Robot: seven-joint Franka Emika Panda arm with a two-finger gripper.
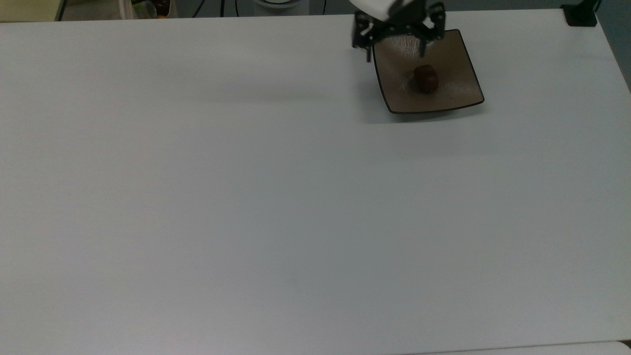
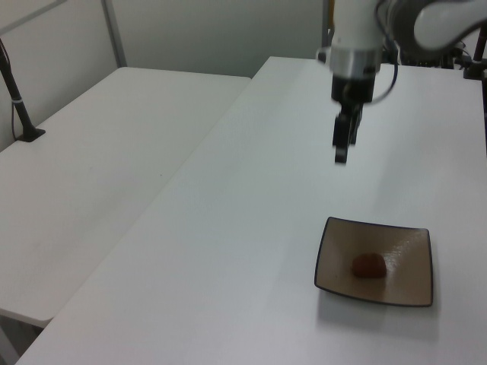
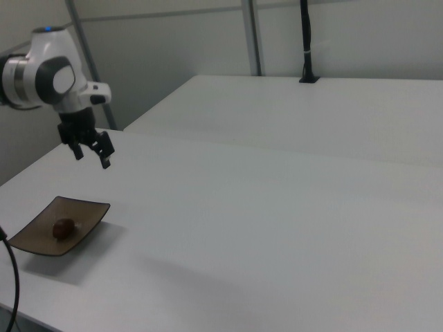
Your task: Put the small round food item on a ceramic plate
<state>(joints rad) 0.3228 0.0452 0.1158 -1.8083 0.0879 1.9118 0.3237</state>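
The small round food item (image 1: 425, 79), a dark reddish-brown lump, lies free in the dipped centre of the square taupe-brown ceramic plate (image 1: 456, 59). My gripper (image 1: 395, 48) hangs open and empty high above the plate's far left corner in the top view. In the left view the food item (image 2: 367, 265) rests on the plate (image 2: 409, 280) while the gripper (image 2: 342, 150) hovers well above and behind it. In the right view the gripper (image 3: 92, 158) floats over the plate (image 3: 84, 210) and the food item (image 3: 64, 227).
The plate sits near the far right of a wide white table (image 1: 246, 197). A black mount (image 1: 580, 15) stands at the top view's far right corner, and bins (image 1: 148, 7) lie beyond the far edge. A second white table (image 2: 91, 175) adjoins it.
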